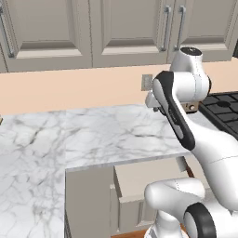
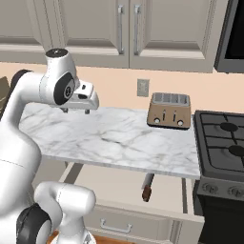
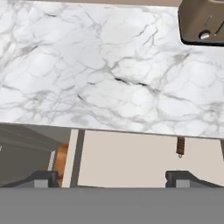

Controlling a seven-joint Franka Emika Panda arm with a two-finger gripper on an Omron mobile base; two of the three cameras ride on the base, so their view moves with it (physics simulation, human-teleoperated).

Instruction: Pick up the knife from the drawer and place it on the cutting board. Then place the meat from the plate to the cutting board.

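The knife (image 2: 147,187) lies in the open drawer (image 2: 119,183) below a white, grey-veined marble counter (image 2: 114,138); its dark brown handle points toward the near side, and the blade runs back under the counter's edge, so only the handle and a short stretch of metal show. Grey-beige panelled wall cabinets (image 2: 95,28) hang above a peach backsplash carrying a wall outlet (image 2: 142,87). A black gas stove (image 2: 221,143) stands at the right end of the counter, and a brown toaster (image 2: 168,110) sits on the marble near the wall just left of it. The gripper (image 2: 75,111) hovers above the left part of the counter, well apart from the knife, which lies lower, nearer and to the right; its fingers (image 3: 43,178) are spread wide with nothing between them. In the hand view the knife handle shows as a small dark stub at the counter's edge. In the left base view the arm hides much of the drawer, and only a sliver of the knife's blade can be made out.
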